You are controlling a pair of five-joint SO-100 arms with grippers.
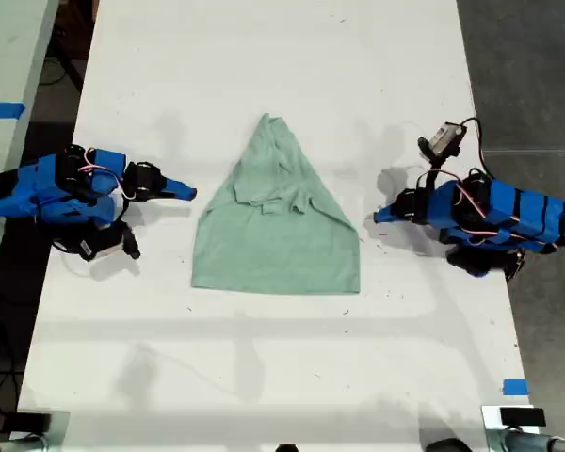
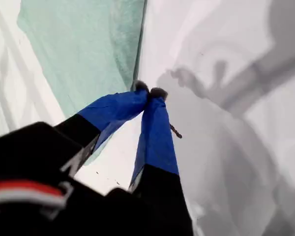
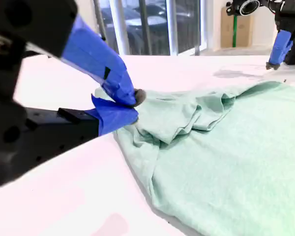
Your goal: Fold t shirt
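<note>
A long white table (image 1: 273, 56) fills most of the exterior view. A small piece of blue tape (image 1: 514, 386) sits near its edge at the exterior view's lower right. Another table (image 1: 9, 56) with a blue tape strip (image 1: 2, 109) stands at the exterior view's left. The second wrist view shows windows (image 3: 152, 24) and a cardboard box (image 3: 235, 20) behind.

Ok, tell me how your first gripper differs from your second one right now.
My first gripper sits on the exterior view's right of the t shirt; my second gripper sits on its left. The first points at the flat lower cloth, the second at the bunched folds higher up. Both have jaws shut on nothing, just off the cloth.
</note>
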